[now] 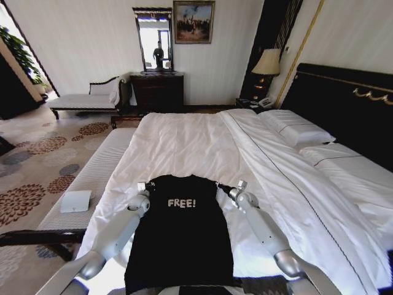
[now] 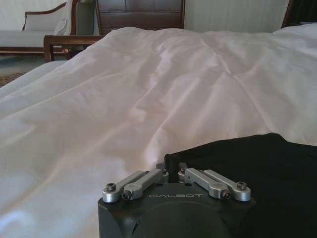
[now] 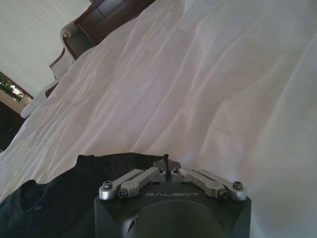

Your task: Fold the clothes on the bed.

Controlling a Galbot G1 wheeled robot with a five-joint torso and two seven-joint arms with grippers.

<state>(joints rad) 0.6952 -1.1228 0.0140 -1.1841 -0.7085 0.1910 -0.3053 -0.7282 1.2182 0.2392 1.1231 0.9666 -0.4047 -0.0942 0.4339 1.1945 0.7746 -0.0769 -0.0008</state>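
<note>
White sheets cover the bed [image 1: 184, 141]; both grippers, left [image 1: 142, 187] and right [image 1: 216, 185], have fingers pinched on the black T-shirt's [image 1: 181, 239] shoulders.

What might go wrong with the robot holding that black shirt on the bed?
Both tools pinch only the shirt's edge: the left tool and right tool grip thin cloth at the T-shirt shoulders, so a corner might slip free. The soft white sheet is already wrinkled and could bunch underneath.
</note>
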